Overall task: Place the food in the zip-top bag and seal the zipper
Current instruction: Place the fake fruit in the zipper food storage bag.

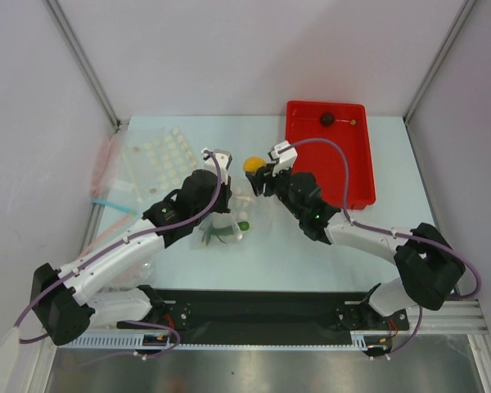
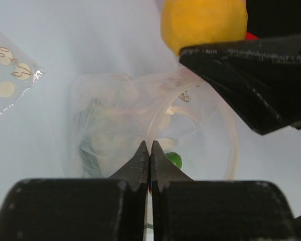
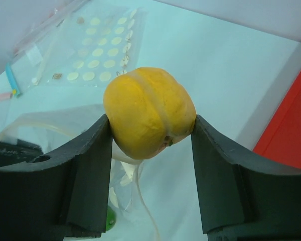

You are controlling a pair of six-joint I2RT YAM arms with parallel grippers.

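The yellow lemon-like ball (image 3: 149,111) is clamped between the 2 fingers of the right gripper (image 3: 151,128), whose jaws are held part-way open by the ball's width. The ball is carried in the air, off the table (image 1: 311,254), near the open mouth of the zip-top bag (image 2: 115,120) and not inside it.

The zip-top bag lies between the 2 arms, with its mouth spread into a rounded loop. The zipper (image 2: 235,145) is seen only as a faint pinkish line along that loop, unsealed; the slider cannot be made out. Through the clear plastic a green chili (image 2: 173,159) is seen low in the bag, and dark green stalks (image 2: 88,150) are seen toward its other side.

The left gripper (image 2: 149,150) is fully closed, its 2 fingertips pressed together at the near rim of the bag, which appears to be pinched between them.

The dark maroon ball (image 1: 328,119) rests at the far end of the red tray (image 1: 360,164), which stands on the right of the table. A flatter dotted bag (image 1: 159,155) lies on the left of the table, well apart from the tray, and plain clear bags (image 1: 106,201) with pink and blue strips are spread at the table's left edge just beside it
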